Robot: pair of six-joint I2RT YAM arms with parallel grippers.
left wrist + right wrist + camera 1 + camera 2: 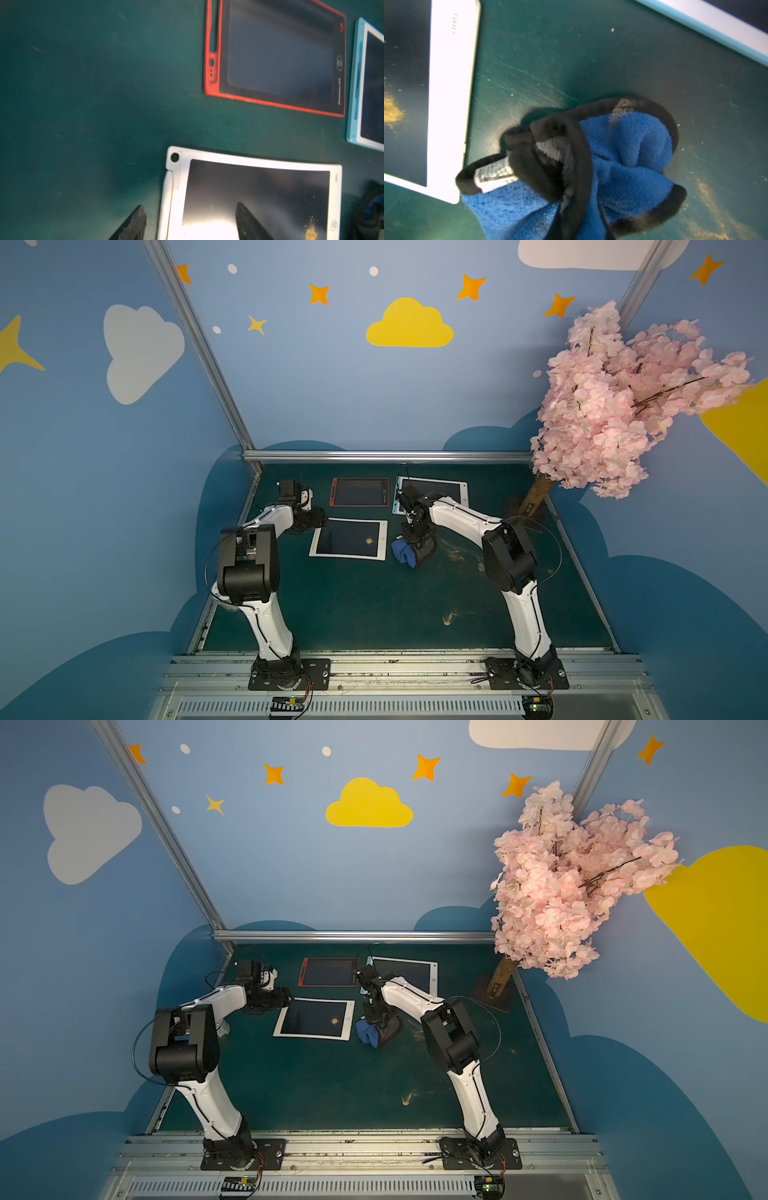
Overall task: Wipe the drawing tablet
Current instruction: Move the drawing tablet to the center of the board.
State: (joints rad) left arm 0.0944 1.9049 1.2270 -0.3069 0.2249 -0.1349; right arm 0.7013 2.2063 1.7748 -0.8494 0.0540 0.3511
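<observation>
The drawing tablet (348,558) is white-framed with a dark screen and lies flat on the green mat in both top views (314,1036). A tan powder smudge (368,540) sits near the screen's right side. My left gripper (189,205) is open at the tablet's left edge, with one finger over the mat and the other over the screen (259,187). My right gripper (581,226) is shut on a blue cloth (623,155) with black trim. The cloth is bunched on the mat just right of the tablet (401,552), and it hides the fingers.
A red-framed tablet (360,492) and a blue-and-white tablet (451,488) lie behind. A pink blossom tree (615,406) leans over the right back corner, with its trunk base (532,504) on the mat. Tan powder patches (448,618) mark the mat. Blue walls close off three sides.
</observation>
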